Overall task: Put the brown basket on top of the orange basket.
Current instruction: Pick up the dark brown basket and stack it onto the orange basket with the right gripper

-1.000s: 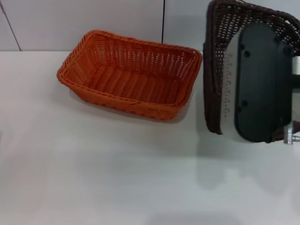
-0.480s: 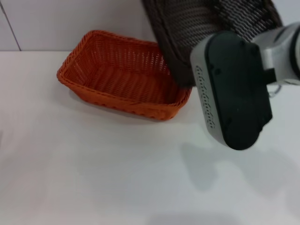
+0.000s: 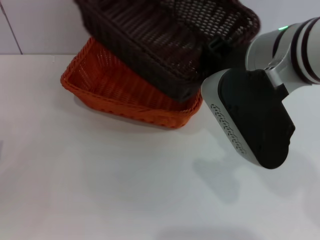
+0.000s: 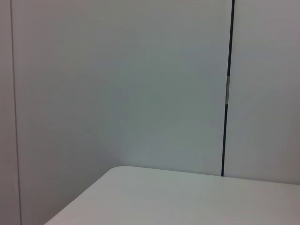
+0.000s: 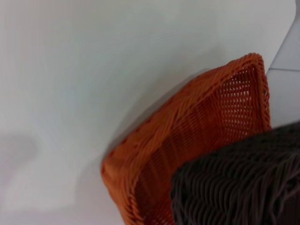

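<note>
The right hand (image 3: pixel 215 50) has swung the dark brown woven wicker basket (image 3: pixel 165 40) from beside the bright orange woven basket (image 3: pixel 125 92) to tilted above it; its grip is hidden. Lowering remains. The left hand is out of view.

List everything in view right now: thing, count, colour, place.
brown basket: 1, dark brown, held up and tilted over the orange basket's far side, not yet set down.
orange basket: 1, bright orange, on the table at its far edge, partly covered by the brown basket.
table: 1, white, fills the foreground.
wall: white panels with dark seams, behind the table.
right gripper: 1, at the brown basket's right end, holding it up; white and black arm behind it.
left gripper: not in view.
</note>
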Available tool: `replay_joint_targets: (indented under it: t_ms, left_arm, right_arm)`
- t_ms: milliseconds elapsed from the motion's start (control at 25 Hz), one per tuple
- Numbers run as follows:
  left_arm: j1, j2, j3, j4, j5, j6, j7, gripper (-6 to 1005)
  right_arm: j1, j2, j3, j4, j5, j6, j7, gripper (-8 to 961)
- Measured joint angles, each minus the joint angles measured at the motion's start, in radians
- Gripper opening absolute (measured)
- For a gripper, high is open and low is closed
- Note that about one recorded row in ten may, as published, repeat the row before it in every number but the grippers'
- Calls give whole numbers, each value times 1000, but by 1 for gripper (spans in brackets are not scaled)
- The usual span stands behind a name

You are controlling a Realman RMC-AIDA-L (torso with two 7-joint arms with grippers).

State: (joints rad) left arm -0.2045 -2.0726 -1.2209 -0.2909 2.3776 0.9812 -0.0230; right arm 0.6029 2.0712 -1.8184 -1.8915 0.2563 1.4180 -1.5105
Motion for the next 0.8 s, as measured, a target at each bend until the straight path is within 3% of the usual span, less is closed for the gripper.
replay_joint_targets:
  t_ms: [560, 800]
  left_arm:
    - [2, -1, 2, 0, -14, 2, -1, 770]
    - [6, -1, 0, -1, -22, 5, -2, 770]
  right_arm:
    - [-22, -1, 132, 95, 57, -148, -360, 150]
    - [-58, 1, 159, 214, 85, -316, -542, 150]
